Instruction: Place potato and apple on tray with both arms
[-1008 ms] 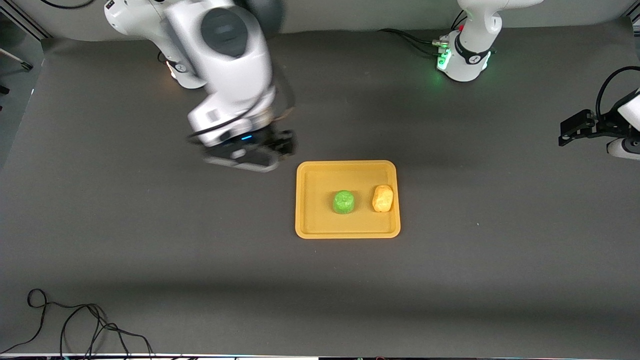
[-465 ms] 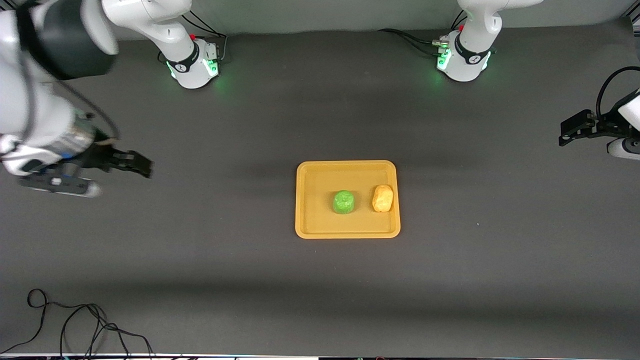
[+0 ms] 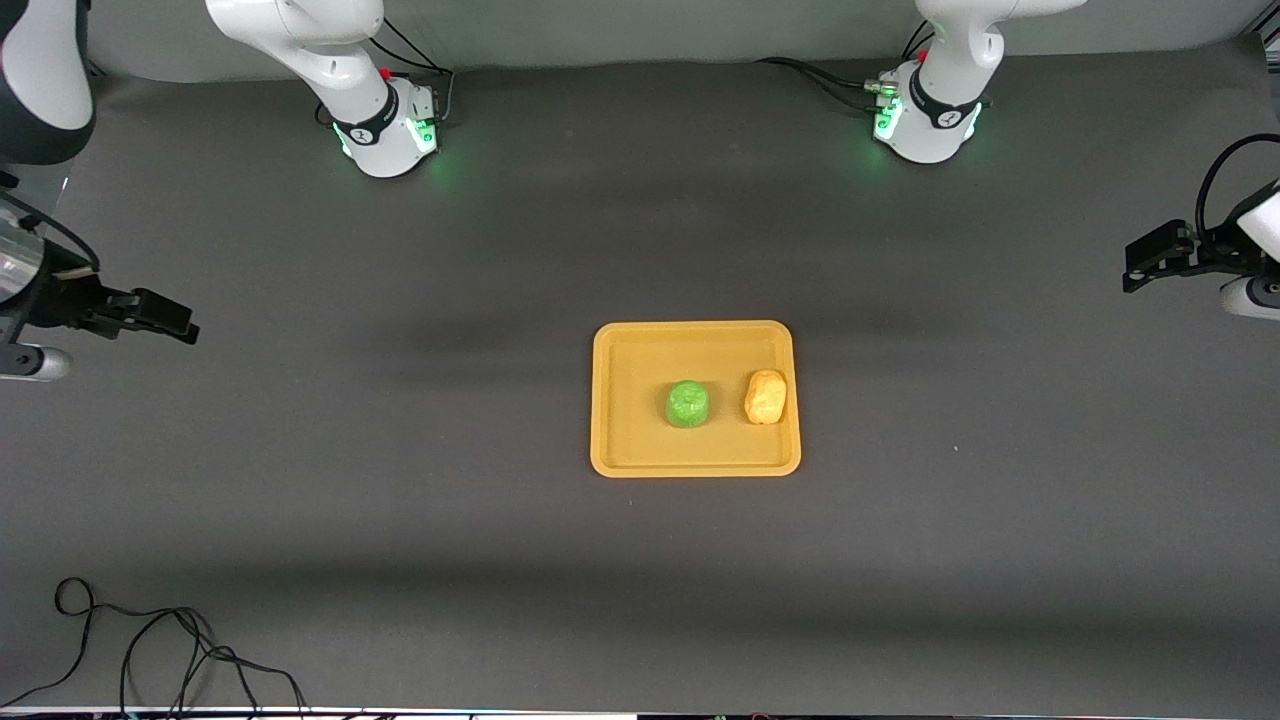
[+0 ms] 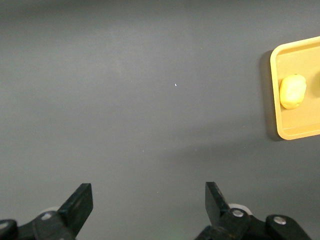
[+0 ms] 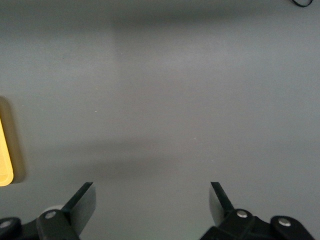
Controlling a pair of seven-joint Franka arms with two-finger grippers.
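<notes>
Apple point(image 3: 688, 404) and potato point(image 3: 765, 396) lie side by side on the tray point(image 3: 695, 466), mid-surface. Both grippers, left point(image 3: 1135, 268) and right point(image 3: 180, 322), hang wide open and empty over opposite surface ends, well apart from the tray.

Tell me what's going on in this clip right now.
Nothing is being held. The small bright green apple and the yellow-tan oblong potato both sit side by side on the flat yellow-orange plastic tray. The right hand and left hand are open over bare table at their own ends.
</notes>
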